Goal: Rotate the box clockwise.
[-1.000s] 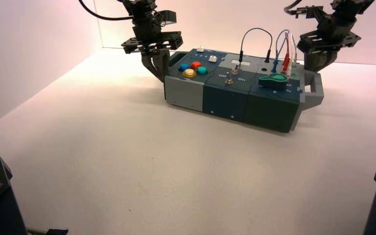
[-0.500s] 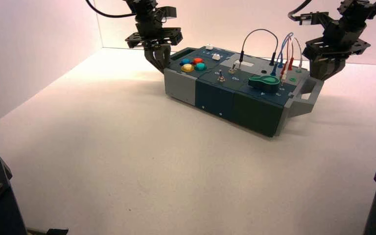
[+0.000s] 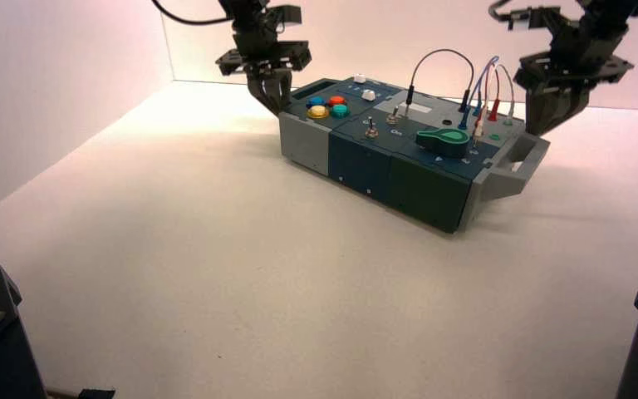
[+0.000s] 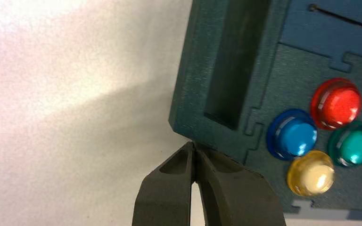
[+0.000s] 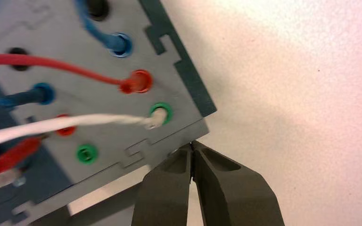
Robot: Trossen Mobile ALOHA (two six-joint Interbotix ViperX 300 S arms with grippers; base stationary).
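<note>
We see the box (image 3: 399, 141) set obliquely on the table (image 3: 241, 274), its left end farther back than its right; the left gripper (image 3: 281, 106) at the left end, near the four buttons (image 3: 327, 106); the right gripper (image 3: 537, 130) at the right end, beside the handle (image 3: 517, 166); the green knob (image 3: 443, 141) near the front edge; a black wire (image 3: 442, 51) arching above the top.

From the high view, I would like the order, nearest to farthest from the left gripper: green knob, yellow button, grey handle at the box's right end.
1. Yellow button, at the left.
2. Green knob, right of the middle.
3. Grey handle, farthest right.
</note>
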